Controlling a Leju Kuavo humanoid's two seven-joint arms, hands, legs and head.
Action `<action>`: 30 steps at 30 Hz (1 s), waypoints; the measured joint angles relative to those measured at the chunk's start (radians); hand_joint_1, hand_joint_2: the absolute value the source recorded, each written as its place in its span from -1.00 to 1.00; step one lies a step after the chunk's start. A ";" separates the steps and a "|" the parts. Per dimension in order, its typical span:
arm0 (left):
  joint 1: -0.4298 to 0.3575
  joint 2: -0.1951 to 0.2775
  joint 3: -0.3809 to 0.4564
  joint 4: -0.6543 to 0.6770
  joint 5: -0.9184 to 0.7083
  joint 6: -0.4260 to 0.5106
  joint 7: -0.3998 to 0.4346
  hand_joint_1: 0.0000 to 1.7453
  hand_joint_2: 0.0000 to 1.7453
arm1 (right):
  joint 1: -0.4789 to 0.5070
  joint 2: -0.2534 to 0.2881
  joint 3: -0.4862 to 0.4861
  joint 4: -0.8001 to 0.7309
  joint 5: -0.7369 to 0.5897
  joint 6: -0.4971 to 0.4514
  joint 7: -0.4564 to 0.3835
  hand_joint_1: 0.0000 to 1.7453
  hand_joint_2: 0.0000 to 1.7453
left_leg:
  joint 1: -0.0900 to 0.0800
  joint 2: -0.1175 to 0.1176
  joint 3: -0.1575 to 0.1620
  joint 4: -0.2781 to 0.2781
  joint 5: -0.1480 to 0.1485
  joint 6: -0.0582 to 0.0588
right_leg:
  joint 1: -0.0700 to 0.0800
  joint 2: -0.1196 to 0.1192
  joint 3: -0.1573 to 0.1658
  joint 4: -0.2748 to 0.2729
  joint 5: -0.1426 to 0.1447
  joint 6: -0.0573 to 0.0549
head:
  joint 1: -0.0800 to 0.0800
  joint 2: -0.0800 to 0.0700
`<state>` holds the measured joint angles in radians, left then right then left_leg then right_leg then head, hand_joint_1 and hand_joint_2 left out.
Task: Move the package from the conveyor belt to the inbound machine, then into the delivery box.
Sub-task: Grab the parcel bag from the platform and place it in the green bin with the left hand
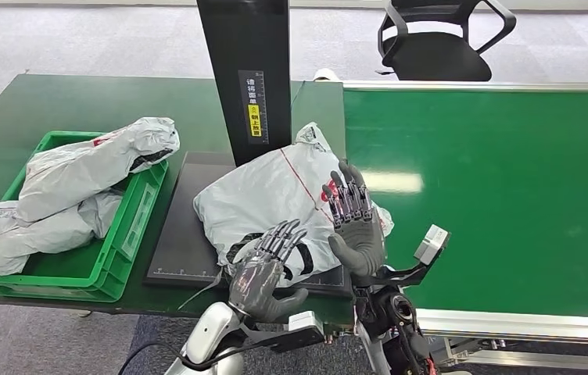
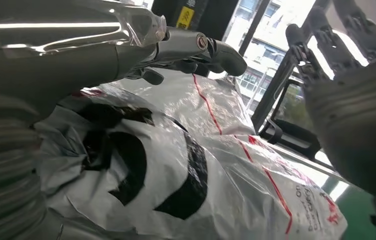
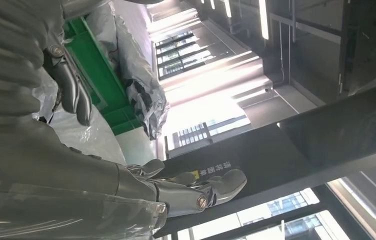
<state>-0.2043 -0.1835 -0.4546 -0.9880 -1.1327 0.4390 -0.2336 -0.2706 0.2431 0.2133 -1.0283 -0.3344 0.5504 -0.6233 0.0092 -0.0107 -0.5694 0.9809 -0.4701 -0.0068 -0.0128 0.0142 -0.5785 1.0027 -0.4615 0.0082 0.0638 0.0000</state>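
A white plastic package (image 1: 271,199) lies on the inbound machine's black platform (image 1: 185,234), in front of its dark upright column (image 1: 248,74). The left hand (image 1: 263,273) and right hand (image 1: 353,223) flank the package, fingers spread, holding nothing. Other packages (image 1: 72,187) fill the green delivery box (image 1: 123,242) nearby.

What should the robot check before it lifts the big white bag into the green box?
1. Package on the black scanner plate: ok, it lies there under the black post.
2. Left robot hand at the near end of the package: ok, fingers spread, though contact cannot be told.
3. Right robot hand on the package's right side: ok, palm faces it.
4. Firm hold from both sides: cannot tell.
5. Room in the green box: not ok, two packages already fill it and hang over the rim.
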 joint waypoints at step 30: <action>-0.397 -0.050 -0.106 0.563 0.001 -0.009 0.103 -0.03 1.00 | 0.054 0.019 -0.026 -0.009 -0.029 -0.065 0.005 -1.00 1.00 | 0.000 0.000 0.000 0.000 0.000 0.000 | 0.000 0.000 0.001 0.000 0.000 0.000 | 0.000 0.000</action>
<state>-0.6018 -0.2332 -0.5603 -0.4252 -1.1317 0.4296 -0.1310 -0.2170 0.2625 0.1869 -1.0376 -0.3630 0.4851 -0.6179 0.0092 -0.0111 -0.5694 0.9810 -0.4698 -0.0066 -0.0128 0.0139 -0.5777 1.0028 -0.4612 0.0083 0.0643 0.0000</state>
